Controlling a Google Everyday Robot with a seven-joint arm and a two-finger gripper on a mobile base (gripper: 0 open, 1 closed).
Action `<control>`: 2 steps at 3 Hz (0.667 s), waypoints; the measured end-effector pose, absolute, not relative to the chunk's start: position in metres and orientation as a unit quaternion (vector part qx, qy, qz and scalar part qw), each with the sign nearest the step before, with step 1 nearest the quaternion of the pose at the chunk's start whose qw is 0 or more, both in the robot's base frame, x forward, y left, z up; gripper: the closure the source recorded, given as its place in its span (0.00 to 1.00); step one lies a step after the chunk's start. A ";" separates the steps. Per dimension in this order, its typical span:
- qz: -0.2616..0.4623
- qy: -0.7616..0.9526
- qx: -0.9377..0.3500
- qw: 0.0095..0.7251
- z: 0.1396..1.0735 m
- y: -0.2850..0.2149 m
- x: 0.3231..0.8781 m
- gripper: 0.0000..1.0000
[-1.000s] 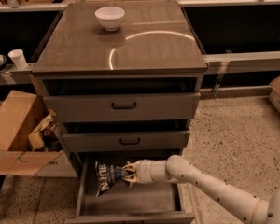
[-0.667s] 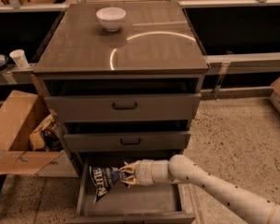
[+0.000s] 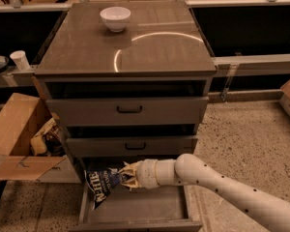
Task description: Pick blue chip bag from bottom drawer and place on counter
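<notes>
The blue chip bag point(image 3: 102, 183) is a crinkled dark blue packet with white lettering. It hangs just above the left part of the open bottom drawer point(image 3: 135, 208). My gripper point(image 3: 126, 176) reaches in from the right on a white arm and is shut on the bag's right end. The bag is lifted off the drawer's grey floor and sits just below the middle drawer's front. The counter point(image 3: 159, 52) is the glossy grey-brown cabinet top above, with a curved light streak.
A white bowl point(image 3: 115, 18) stands near the counter's back middle. Two shallower drawers with black handles point(image 3: 129, 109) stick out above the bottom drawer. An open cardboard box point(image 3: 19, 137) stands on the floor at the left. A paper cup point(image 3: 21, 60) sits on the left bench.
My gripper has lifted the bag up off the drawer floor and moved it a little left. The arm has risen with it.
</notes>
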State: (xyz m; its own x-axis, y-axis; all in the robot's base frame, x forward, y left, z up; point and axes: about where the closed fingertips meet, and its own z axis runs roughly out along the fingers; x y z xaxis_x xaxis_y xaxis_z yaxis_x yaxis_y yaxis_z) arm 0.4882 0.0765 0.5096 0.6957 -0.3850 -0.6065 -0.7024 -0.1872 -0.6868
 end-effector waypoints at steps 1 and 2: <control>0.116 0.362 -0.739 0.556 0.581 0.054 0.520 1.00; 0.066 0.362 -0.716 0.593 0.692 0.020 0.569 1.00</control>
State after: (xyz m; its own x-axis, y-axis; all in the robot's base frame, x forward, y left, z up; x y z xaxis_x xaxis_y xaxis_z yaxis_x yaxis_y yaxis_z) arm 0.5690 0.0202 0.6919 0.7290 -0.4395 -0.5248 -0.5972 -0.0336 -0.8014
